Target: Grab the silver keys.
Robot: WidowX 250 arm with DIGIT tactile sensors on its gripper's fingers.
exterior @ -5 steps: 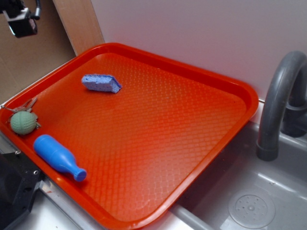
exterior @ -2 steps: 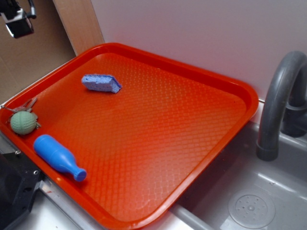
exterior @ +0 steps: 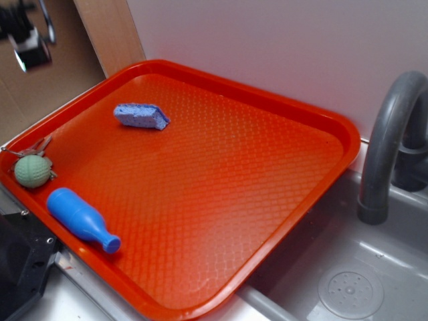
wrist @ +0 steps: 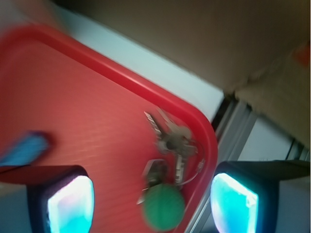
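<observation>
The red tray (exterior: pixel 287 107) took up most of the counter, next to a grey sink (exterior: pixel 374 267) w/ faucet (exterior: pixel 384 134). On the tray: blue bottle (exterior: pixel 81 219), blue sponge (exterior: pixel 141 116), green ball (exterior: pixel 32 171), and the silver keys (wrist: pixel 172 138) tucked in the tray's near-left corner, touching the ball. The end effector (wrist: pixel 150 201) hung above them, jaws spread wide w/ nothing between (wrist view blurry, so prob. mid-motion). Judged early: keys untouched; descent, closing on the bunch & lift all remained.
</observation>
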